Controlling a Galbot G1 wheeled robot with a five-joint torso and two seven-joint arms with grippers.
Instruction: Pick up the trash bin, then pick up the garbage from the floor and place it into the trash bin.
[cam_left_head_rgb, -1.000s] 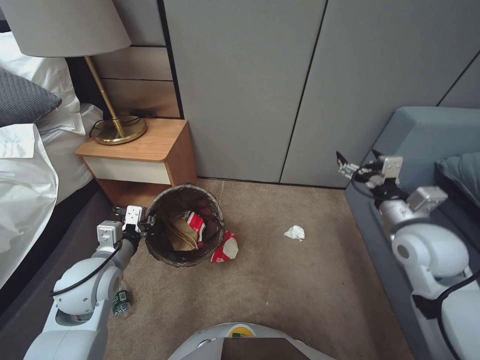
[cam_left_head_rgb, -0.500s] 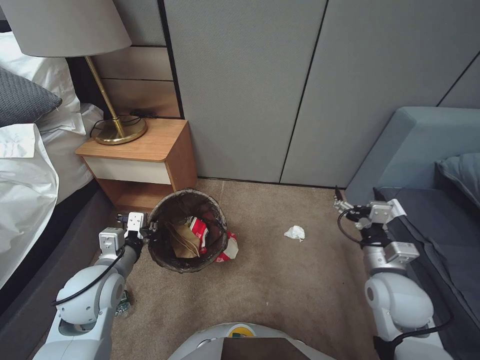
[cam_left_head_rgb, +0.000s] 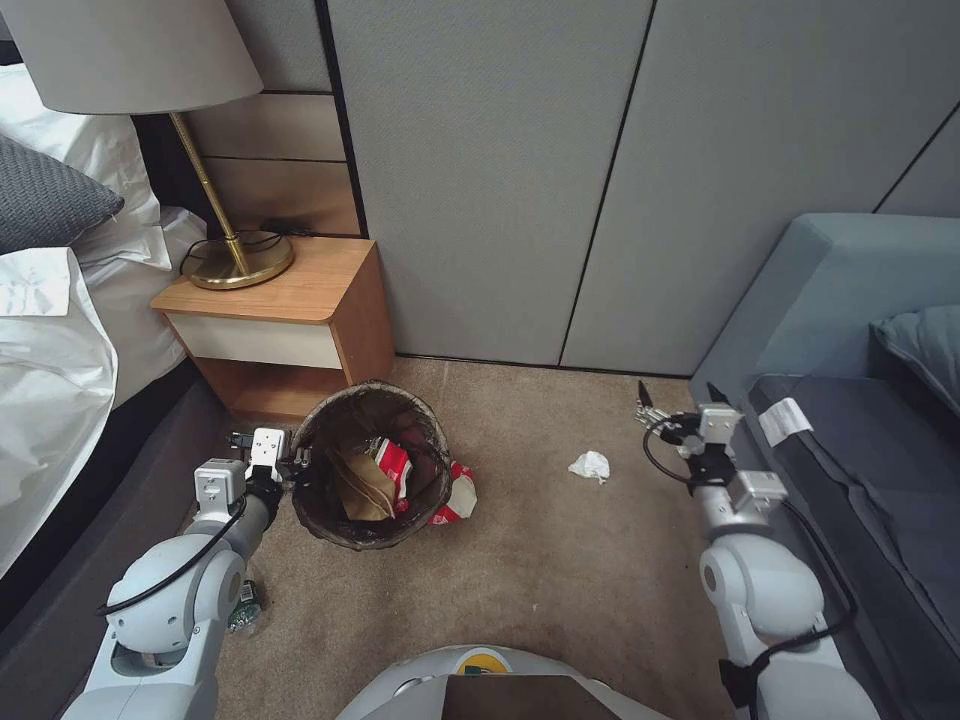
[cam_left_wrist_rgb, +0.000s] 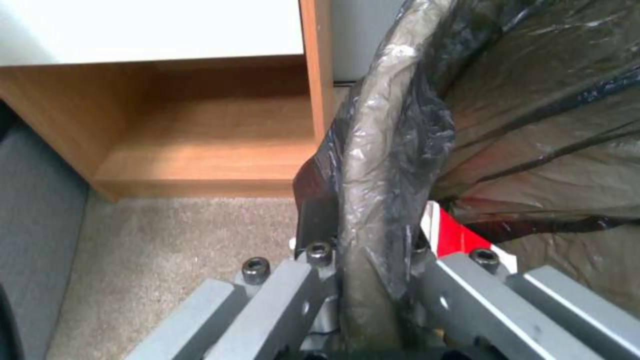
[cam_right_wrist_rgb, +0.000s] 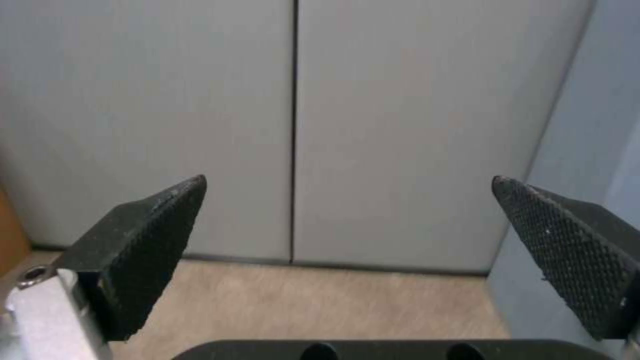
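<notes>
Left pincer (cam_left_head_rgb: 296, 462) pinching dark-bagged trash bin (cam_left_head_rgb: 325, 430) rim; right pincer (cam_left_head_rgb: 676, 392) spread; wrappers, probably, inside.

The right gripper (cam_left_head_rgb: 676, 392) has come down from in front of the sofa (cam_left_head_rgb: 850, 280) and moved inward; it now hangs above the floor (cam_left_head_rgb: 560, 560), closer to the white tissue wad (cam_left_head_rgb: 590, 465). The trash bin (cam_left_head_rgb: 325, 500) has drifted slightly, now covering more of the red-and-white wrapper (cam_left_head_rgb: 458, 495) beside it.
</notes>
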